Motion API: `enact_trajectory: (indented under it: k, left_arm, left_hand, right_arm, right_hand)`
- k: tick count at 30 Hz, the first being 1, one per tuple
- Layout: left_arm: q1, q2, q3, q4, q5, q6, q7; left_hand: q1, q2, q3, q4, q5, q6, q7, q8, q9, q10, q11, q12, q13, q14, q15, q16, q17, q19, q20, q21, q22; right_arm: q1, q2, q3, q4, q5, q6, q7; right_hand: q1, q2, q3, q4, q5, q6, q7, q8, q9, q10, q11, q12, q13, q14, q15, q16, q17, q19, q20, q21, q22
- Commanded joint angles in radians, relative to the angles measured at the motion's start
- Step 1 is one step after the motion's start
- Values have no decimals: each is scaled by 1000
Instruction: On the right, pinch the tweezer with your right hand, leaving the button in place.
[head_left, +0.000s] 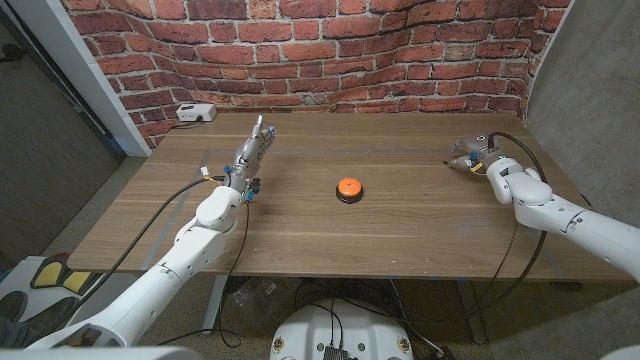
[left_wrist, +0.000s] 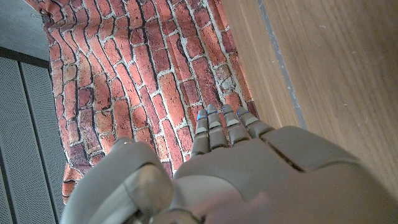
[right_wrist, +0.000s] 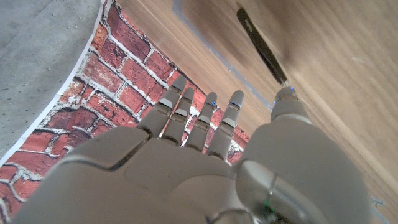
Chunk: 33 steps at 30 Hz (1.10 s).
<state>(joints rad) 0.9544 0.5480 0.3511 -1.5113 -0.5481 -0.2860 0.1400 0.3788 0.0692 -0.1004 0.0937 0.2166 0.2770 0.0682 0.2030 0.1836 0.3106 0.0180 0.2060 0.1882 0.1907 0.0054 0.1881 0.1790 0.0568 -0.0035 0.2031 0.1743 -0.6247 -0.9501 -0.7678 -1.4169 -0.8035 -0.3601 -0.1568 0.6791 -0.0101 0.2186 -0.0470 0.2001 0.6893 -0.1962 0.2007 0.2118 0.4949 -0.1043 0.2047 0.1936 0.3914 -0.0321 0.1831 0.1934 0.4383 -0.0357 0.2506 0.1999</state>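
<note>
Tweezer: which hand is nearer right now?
Right. The right hand hovers just by the tweezer, not gripping it; the left hand is across the table, beyond the button.

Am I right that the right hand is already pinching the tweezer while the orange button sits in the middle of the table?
Not quite: the right hand isn't holding the tweezer. The right wrist view shows it lying on the table beyond the fingertips. The orange button does sit mid-table.
</note>
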Motion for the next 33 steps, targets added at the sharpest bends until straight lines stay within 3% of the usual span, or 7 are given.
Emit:
enact_trajectory:
  k: [1,6,13,16,22,29,33]
  left_arm:
    - [-20,2,5,19,-3,-1,-21]
    - [-27,2,5,27,-7,-3,-30]
    - [-36,3,4,39,-12,-5,-41]
    - [-39,5,4,42,-14,-5,-46]
    - [-41,20,1,34,-15,5,-55]
    - [-51,29,-3,42,-23,6,-75]
    - [-61,34,-3,48,-26,6,-90]
  left_hand:
    - [8,3,-8,-2,1,10,-1,-2,5,3,-3,-4,4,11,0,1,3,1,4,-2,6]
    - [8,3,-9,-1,1,10,-2,-2,5,4,-3,-4,4,11,-1,1,3,2,4,-2,6]
    - [9,3,-10,-1,1,13,-3,-1,5,7,-7,-3,4,12,-2,1,3,3,3,-2,6]
    - [9,3,-10,-1,1,12,-3,-1,5,7,-7,-3,4,12,-2,1,3,3,4,-2,6]
    - [9,4,-11,-1,1,14,-3,-1,5,7,-7,-3,4,12,-1,1,3,3,3,-2,6]
    - [10,4,-13,-1,1,14,-3,-1,5,7,-5,-3,4,12,-2,1,3,3,3,-2,6]
    - [10,4,-13,-1,1,14,-3,-1,5,7,-6,-3,4,13,-1,1,3,3,2,-2,6]
  right_arm:
    - [-95,6,100,-87,107,-19,-159]
    - [-132,11,147,-132,168,-4,-221]
    - [-160,14,191,-175,235,55,-272]
    - [-171,28,208,-177,256,82,-318]
    - [-191,44,247,-186,324,157,-364]
    - [-213,65,307,-176,473,319,-365]
    - [-217,87,338,-152,590,413,-314]
  right_hand:
    - [-43,28,3,24,0,50,-6,23,2,45,-12,21,2,24,3,13,4,8,7,1,1]
    - [-57,45,7,32,-2,48,-6,20,1,62,-13,28,1,39,-1,17,3,17,9,4,1]
    - [-77,56,9,38,-8,24,42,7,-2,81,-2,34,0,60,-13,17,0,43,-4,13,-1]
    - [-87,60,11,34,-12,33,71,9,-3,129,42,50,-2,94,-29,19,-6,81,-21,25,-2]
    - [-98,62,14,29,-15,73,96,21,-5,191,54,67,-5,156,-46,26,-12,118,-31,37,-3]
    - [-109,74,26,13,-19,107,113,25,-3,269,49,77,-8,282,-87,39,-15,242,-84,77,-7]
    - [-109,80,36,0,-19,108,139,22,1,306,74,77,-9,353,-96,44,-15,316,-101,95,-13]
